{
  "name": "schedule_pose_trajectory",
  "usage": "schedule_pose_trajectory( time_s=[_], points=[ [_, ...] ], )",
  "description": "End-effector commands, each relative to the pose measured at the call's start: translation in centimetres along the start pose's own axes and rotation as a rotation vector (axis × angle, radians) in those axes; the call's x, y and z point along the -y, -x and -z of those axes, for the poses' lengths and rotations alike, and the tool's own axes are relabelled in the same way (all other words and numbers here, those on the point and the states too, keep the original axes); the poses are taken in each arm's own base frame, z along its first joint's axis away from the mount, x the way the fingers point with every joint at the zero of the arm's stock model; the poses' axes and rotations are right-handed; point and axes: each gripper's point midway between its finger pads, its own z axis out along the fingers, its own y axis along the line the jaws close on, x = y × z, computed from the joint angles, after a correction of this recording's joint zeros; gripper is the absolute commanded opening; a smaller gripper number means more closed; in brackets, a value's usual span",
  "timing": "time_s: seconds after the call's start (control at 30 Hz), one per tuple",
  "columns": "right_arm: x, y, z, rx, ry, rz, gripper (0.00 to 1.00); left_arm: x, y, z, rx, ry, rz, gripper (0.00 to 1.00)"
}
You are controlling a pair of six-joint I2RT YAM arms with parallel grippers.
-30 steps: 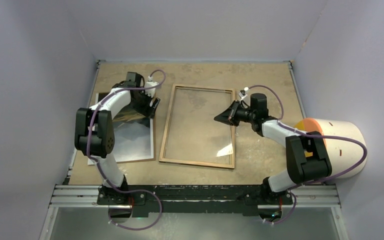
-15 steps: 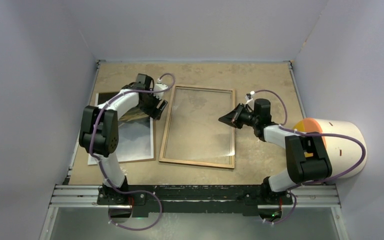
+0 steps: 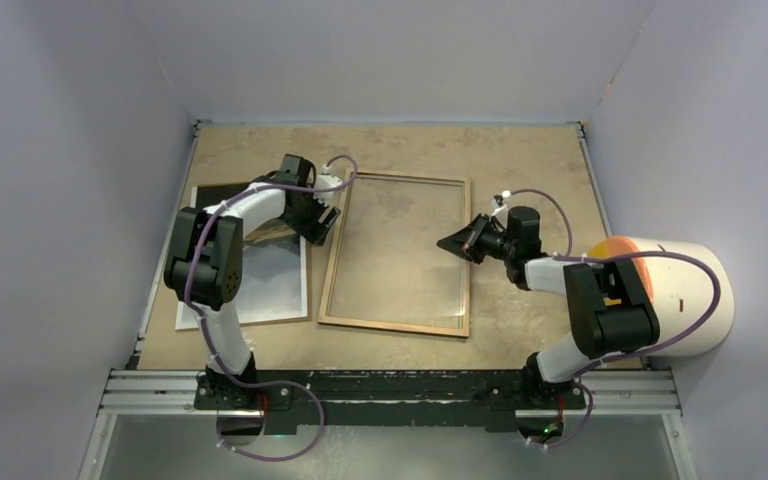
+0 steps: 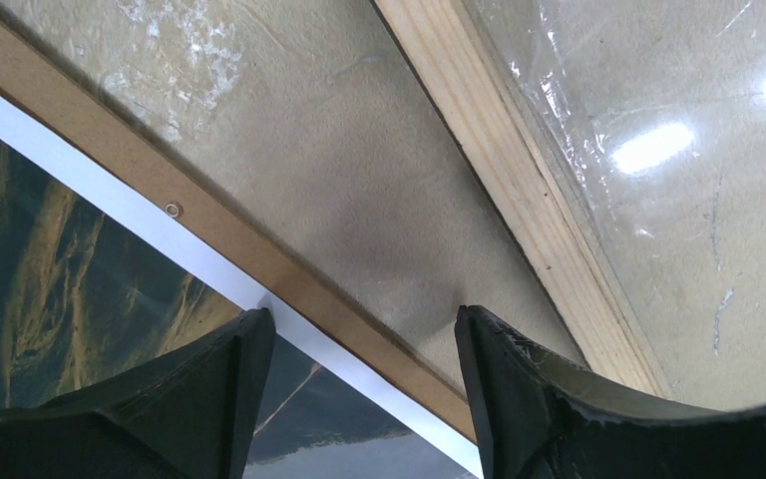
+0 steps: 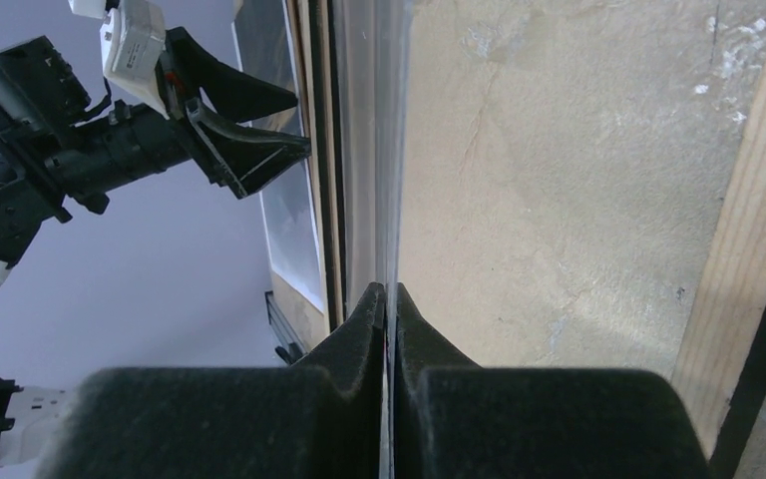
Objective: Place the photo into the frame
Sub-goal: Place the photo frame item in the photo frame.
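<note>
Top external view shows the frame [image 3: 390,326] lying flat in the middle of the table [image 3: 410,145], its light wood back facing up and its clear pane [image 3: 400,250] letting the tan tabletop show through. The photo [image 3: 270,285] lies picture side up at middle left, outside the frame, on a brown backing board [image 3: 260,321] whose edge shows along its lower and right sides; the left arm covers the photo's upper part. The left gripper [image 3: 328,218] hangs over the gap between the board and the frame's left rail, near the frame's upper left corner. In the left wrist view its fingers [image 4: 209,399] are spread apart with nothing between them: one is above the photo's white border [image 4: 185,249], the other above bare table just beside the wooden rail [image 4: 519,190]. The right gripper [image 3: 442,241] reaches in from the right, over the pane just inside the frame's right rail. In the right wrist view its fingers [image 5: 359,329] are pressed together, with the tips at the glossy pane. The pane's edge is seen between them. A white drum with an orange end [image 3: 685,290] lies at the right edge.
</note>
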Motion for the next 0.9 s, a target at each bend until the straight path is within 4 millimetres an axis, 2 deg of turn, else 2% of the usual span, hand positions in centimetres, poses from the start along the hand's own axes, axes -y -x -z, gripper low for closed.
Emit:
schedule_pose_trajectory(
  time_s=[0.0, 0.17, 0.43, 0.67, 0.87],
  points=[
    [-0.5, 0.4, 0.0, 0.029, 0.048, 0.000, 0.00, 0.5, -0.2, -0.9, -0.001, -0.011, -0.018, 0.70],
    [-1.1, -0.1, -0.1, 0.009, 0.105, -0.007, 0.00, 0.8, -0.5, -1.3, -0.009, -0.016, -0.026, 0.70],
    [-4.9, -0.2, 0.7, 0.005, 0.327, -0.002, 0.00, 1.5, -1.5, -1.9, -0.030, -0.033, -0.031, 0.70],
    [-5.5, -0.2, 1.0, 0.014, 0.337, 0.025, 0.00, 2.0, -1.5, -1.9, -0.027, -0.051, -0.036, 0.70],
    [-7.2, -0.5, 1.2, 0.008, 0.381, 0.031, 0.00, 2.3, -1.5, -2.0, -0.026, -0.066, -0.040, 0.69]
  ],
)
